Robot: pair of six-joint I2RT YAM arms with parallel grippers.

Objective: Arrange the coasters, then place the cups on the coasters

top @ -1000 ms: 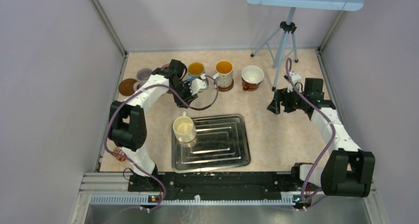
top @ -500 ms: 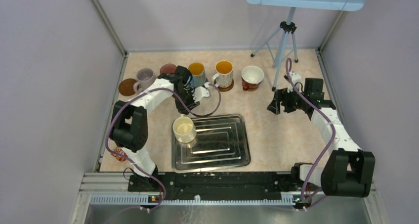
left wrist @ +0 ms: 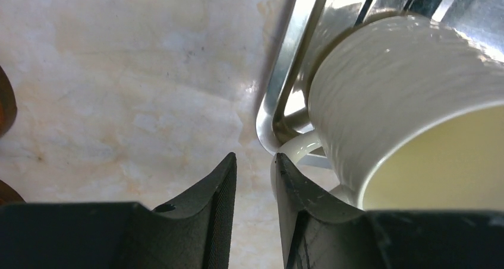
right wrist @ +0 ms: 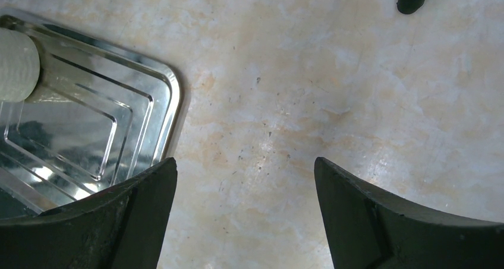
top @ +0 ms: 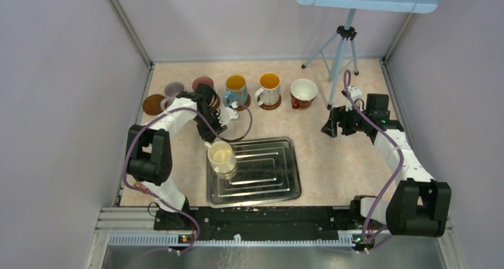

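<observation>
Glazed cream mug (left wrist: pixel 404 85), ribbed wall, one loop handle: it stands upright on the corner of the silver tray (left wrist: pixel 284 85), just ahead and to the right of the left gripper (left wrist: pixel 255 159).
Rigid and smooth-glazed, so likely slippery under the pads and liable to chip against the tray rim; moderate weight, and it looks empty. The best hold is probably the handle (left wrist: pixel 297 149), just beside the tip of the finger nearer the mug, or else the rim wall pinched inside and out. The left jaws stand narrowly apart over bare table, gripping nothing. The right gripper (right wrist: pixel 245 165) hangs well away, jaws wide and empty. A bare brown coaster (top: pixel 153 104) lies beyond the left gripper, to its left.
</observation>
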